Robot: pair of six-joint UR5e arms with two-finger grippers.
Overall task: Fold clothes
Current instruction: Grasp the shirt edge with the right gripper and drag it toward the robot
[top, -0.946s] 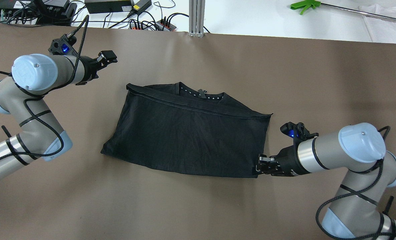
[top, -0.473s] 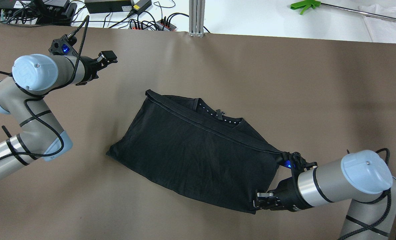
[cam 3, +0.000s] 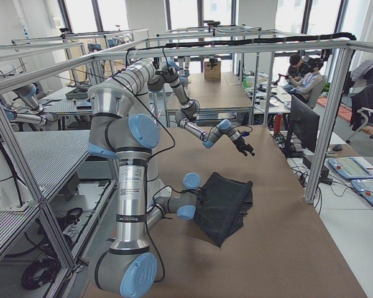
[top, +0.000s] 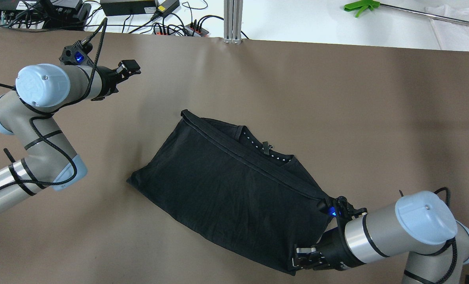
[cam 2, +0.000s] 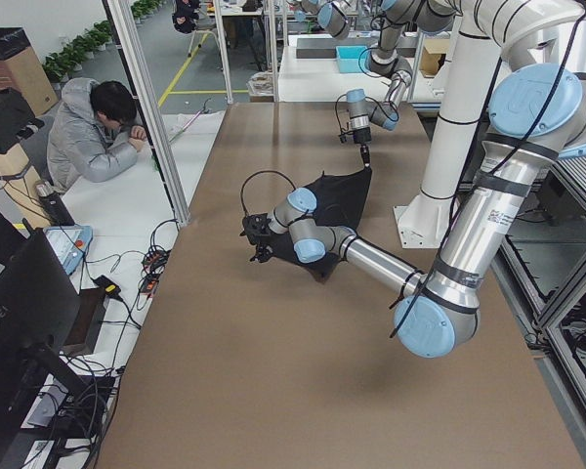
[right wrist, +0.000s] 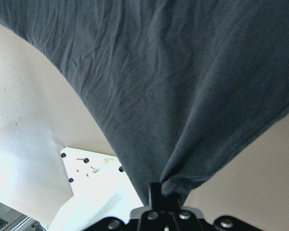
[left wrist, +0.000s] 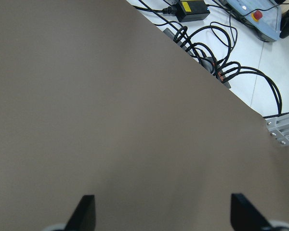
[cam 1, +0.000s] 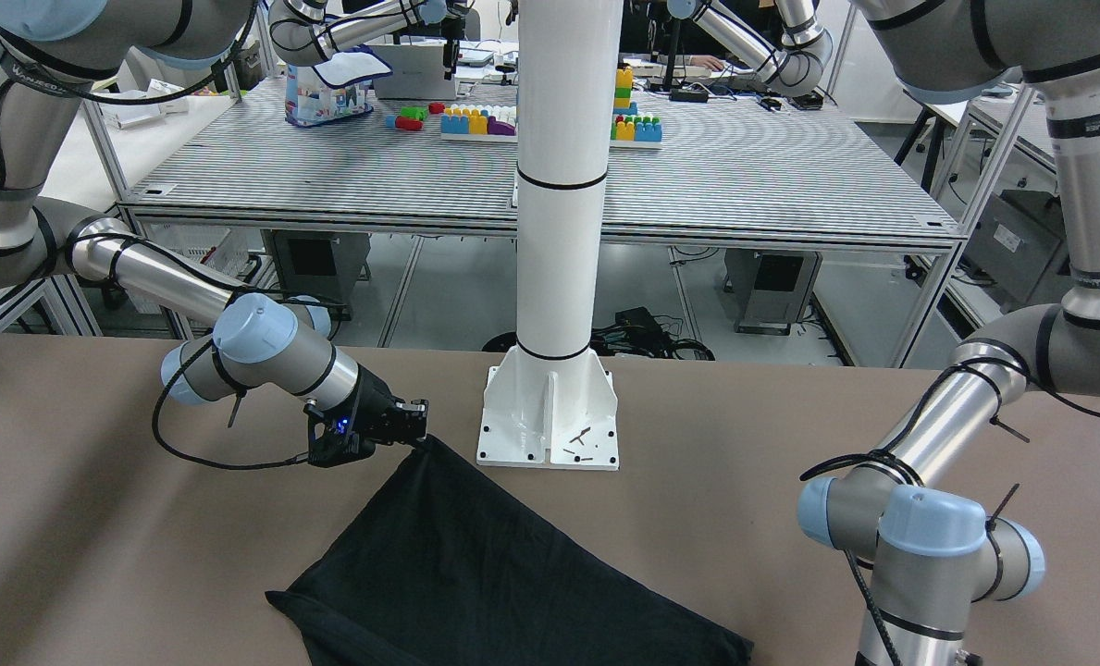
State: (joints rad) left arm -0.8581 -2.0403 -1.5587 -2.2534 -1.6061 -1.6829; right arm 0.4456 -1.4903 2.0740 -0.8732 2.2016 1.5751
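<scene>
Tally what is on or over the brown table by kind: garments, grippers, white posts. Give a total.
Black garment: 1
Grippers: 2 (left gripper open over bare table, right gripper shut on the garment's corner)
White post: 1
Total: 4

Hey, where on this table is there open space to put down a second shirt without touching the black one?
The widest bare stretch is the table's far right, between the black shirt and the far edge. Also free: the near strip between the left arm and the shirt. Crowded: the near-right corner, where the right gripper pinches the shirt's corner.
</scene>
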